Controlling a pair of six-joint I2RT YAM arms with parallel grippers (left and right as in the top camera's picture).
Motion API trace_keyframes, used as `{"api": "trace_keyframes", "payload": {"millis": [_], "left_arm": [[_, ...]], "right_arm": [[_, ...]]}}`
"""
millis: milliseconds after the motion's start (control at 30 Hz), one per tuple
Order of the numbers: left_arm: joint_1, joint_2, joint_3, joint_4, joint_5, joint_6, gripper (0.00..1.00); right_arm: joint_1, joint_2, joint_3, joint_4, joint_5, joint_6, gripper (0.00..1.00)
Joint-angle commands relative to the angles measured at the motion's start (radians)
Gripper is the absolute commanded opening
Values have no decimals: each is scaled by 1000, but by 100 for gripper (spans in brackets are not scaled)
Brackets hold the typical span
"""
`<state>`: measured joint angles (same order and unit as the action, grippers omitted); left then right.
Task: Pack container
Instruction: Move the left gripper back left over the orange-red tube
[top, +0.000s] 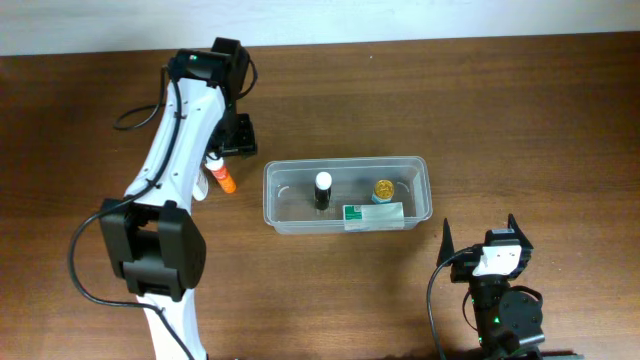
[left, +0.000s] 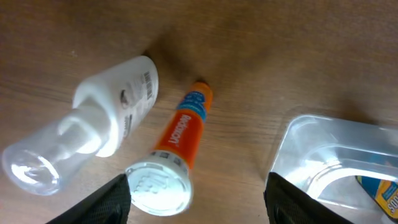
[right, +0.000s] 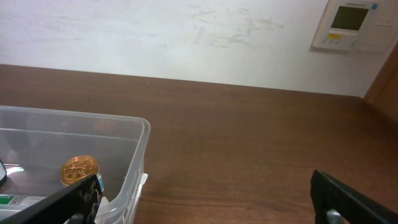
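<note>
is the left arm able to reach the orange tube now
Probably yes: the left gripper hangs right above the orange tube, open fingers either side of its cap, nothing covering it; a white bottle stands close beside.

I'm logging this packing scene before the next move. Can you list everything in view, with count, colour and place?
container: 1, clear plastic, mid-table
small bottle: 1, dark with white cap, inside the container, left part
jar: 1, gold lid, inside the container, right part
box: 1, green and white, inside the container, along the long wall nearer the arms' bases
tube: 1, orange with white cap, standing left of the container
white bottle: 1, clear cap, standing beside the tube
table: 1, brown wood
wall panel: 1, white, on the wall
left gripper: 1, black, open over the tube
right gripper: 1, black, open, by the container's right end
</note>
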<state>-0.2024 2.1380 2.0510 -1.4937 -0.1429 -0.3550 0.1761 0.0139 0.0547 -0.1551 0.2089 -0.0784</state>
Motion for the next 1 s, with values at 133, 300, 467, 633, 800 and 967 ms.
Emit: {"api": "trace_keyframes", "payload": {"millis": [133,300,467,633,800,967], "left_arm": [[27,7,-11,5,4,13,69],[26,7,-25,14,5,13,65],[26,7,-82,51,7,13,64],[27,7,-133,80,7,13,64],[27,7,-134,89,27,13,48],[27,7,-134,96,27,13,38]], "right_arm": [[-6,-10,-8,-1,9,4,98],[-6,-10,-8,-1,9,4,98],[-6,-10,-8,-1,9,4,98],[-6,-10,-8,-1,9,4,98],[-6,-10,-8,-1,9,4,98],[-6,-10,-8,-1,9,4,98]]}}
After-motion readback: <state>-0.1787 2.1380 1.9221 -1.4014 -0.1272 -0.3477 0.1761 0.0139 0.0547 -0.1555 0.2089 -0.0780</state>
